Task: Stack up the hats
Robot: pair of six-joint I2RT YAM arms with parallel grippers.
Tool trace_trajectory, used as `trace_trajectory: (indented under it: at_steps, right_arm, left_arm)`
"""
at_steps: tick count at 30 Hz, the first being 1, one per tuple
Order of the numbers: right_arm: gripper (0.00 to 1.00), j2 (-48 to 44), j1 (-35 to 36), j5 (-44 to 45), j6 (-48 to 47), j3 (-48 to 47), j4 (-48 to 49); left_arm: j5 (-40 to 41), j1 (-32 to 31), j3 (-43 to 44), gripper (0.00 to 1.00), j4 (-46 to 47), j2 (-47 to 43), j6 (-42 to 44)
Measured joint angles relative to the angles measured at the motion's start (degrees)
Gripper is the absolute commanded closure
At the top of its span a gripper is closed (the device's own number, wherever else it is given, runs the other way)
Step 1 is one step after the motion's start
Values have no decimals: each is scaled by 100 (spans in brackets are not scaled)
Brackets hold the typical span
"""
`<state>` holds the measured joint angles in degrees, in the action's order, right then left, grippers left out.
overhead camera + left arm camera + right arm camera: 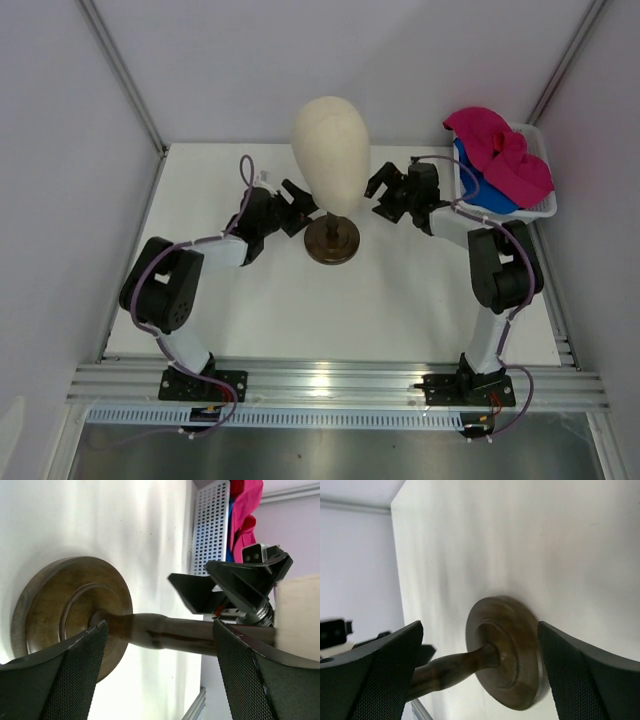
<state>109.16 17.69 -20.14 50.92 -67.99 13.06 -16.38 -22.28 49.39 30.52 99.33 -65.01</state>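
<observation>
Both hats lie in the white mesh basket [541,207] at the back right. The magenta-pink hat [500,150] is on top of the royal blue hat [484,192]. In the left wrist view the pink hat [246,510] shows far off, above the basket [210,525]. My left gripper [302,210] stands open, low on the left of the mannequin stand. My right gripper [380,197] stands open on the stand's right, opposite it. Neither holds anything. The left gripper [160,630] has its jaws spread in front of the stand's post [170,632]. The right gripper [480,625] is spread in front of the base [505,650].
A cream mannequin head [331,150] on a dark wooden stand [332,241] sits mid-table between the grippers. White walls close the table in on the left, back and right. A metal rail [330,382] runs along the near edge.
</observation>
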Motion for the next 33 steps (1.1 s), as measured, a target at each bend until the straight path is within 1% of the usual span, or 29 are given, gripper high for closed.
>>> trace_trajectory:
  at_steps: [3, 7, 12, 16, 19, 21, 24, 29, 33]
  right_arm:
    - [0, -179, -271, 46, -70, -42, -337]
    - [0, -404, -286, 44, -184, -350, -728]
    - [0, -476, -229, 9, -302, -1222, -1110]
    - [1, -470, -227, -24, -341, -2065, -1458]
    - [0, -422, -223, -94, -385, -2693, -1626]
    - [1, -328, -216, -149, -422, -3080, -1681]
    - [0, -142, -168, -297, -455, -3545, -1709]
    - [0, 330, -22, -640, -470, -4057, -1757]
    - [0, 601, 39, -911, -417, -4094, -1746]
  left_arm:
    - [256, -37, 24, 11, -496, -348, 83]
    - [970, -85, 402, 10, -1982, -922, 254]
    - [1742, -85, 595, 8, -2883, -2031, 658]
    - [2168, -85, 1191, 8, -3432, -2524, 1032]
    - [2232, -92, 1456, 9, -3493, -2656, 1322]
    - [2227, -136, 1456, 9, -3589, -2747, 1464]
    - [2225, -374, 1325, 7, -3783, -3012, 1700]
    - [2111, -855, 702, 5, -3600, -3838, 2116]
    - [2004, -1038, 695, 5, -3287, -4019, 2540]
